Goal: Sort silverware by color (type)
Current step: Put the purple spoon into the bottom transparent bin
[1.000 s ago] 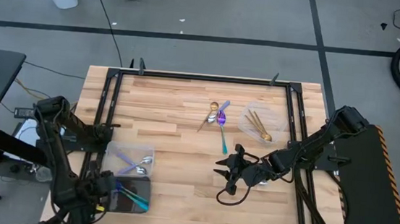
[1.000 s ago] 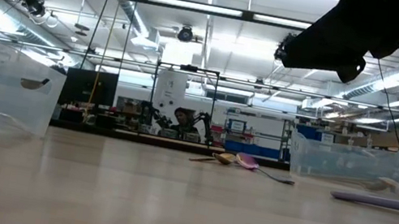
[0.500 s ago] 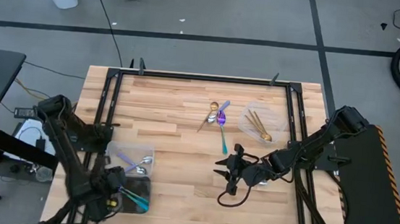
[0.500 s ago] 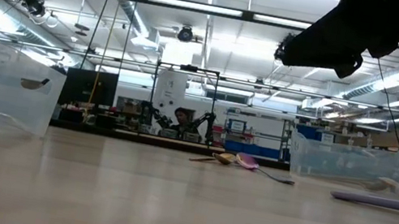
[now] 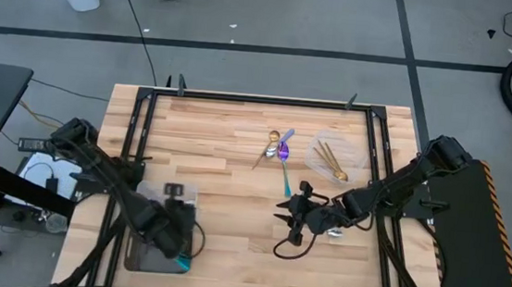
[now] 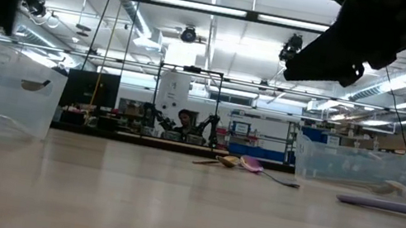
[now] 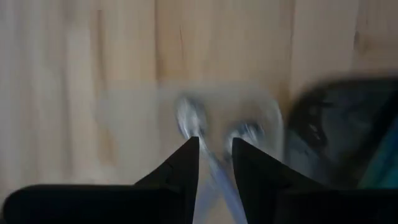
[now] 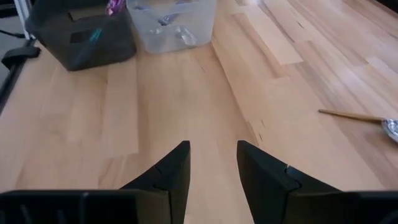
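Three loose pieces of silverware [image 5: 279, 150], one gold, one silver and one purple with a teal handle, lie in a small cluster on the table's far middle and also show in the low view [image 6: 240, 164]. Gold pieces lie in a clear tray [image 5: 334, 155] on the right. Silver-lavender spoons [image 7: 193, 121] lie in a clear tray [image 5: 145, 194] near the left. Beside it, teal-handled pieces [image 5: 180, 262] lie in a dark grey tray [image 5: 135, 256]. My left gripper [image 5: 173, 212] [image 7: 216, 146] hovers open over these two trays. My right gripper [image 5: 288, 224] [image 8: 212, 149] hovers open above bare wood, near of the cluster.
Black rails [image 5: 137, 124] frame the wooden table on its left, far and right sides. From the right wrist, the dark tray [image 8: 81, 37] and the clear tray [image 8: 171, 22] stand far ahead across open wood, with a gold handle [image 8: 351, 114] off to one side.
My left arm has swung out from the table's near left corner toward the right, and its gripper now hangs over the clear and dark trays; its picture is blurred by the motion. My right gripper has stayed about where it was.
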### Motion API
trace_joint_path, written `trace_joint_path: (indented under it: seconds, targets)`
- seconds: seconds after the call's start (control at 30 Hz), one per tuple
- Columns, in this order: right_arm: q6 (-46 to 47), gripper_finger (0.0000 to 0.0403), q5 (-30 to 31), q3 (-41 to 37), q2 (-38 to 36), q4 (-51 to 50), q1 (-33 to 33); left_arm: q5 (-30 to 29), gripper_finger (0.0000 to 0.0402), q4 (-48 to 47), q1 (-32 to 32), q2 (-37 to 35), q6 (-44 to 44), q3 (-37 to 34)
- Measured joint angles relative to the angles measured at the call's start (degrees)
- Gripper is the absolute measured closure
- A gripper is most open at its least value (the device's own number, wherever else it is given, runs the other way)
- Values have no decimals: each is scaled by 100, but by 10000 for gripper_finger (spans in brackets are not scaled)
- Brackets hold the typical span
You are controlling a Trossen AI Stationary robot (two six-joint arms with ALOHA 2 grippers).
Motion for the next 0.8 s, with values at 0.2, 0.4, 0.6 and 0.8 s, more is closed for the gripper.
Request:
trace_joint_path:
  seconds: [0.2, 0.4, 0.6, 0.8]
  targets:
    - [-5, 262, -41, 0, 0, -601, -435, -1688, 299, 1073, 579, 0, 2752, 0]
    - [326, 267, -86, 0, -6, -1281, -875, -2231, 299, 2679, 1389, 0, 4393, 0]
    - [947, 268, -50, 0, -7, -1927, -946, -495, 299, 3780, 2583, 0, 3805, 0]
    - [1534, 267, 55, 0, -9, -2189, -926, 527, 293, 4004, 3633, 0, 3273, 0]
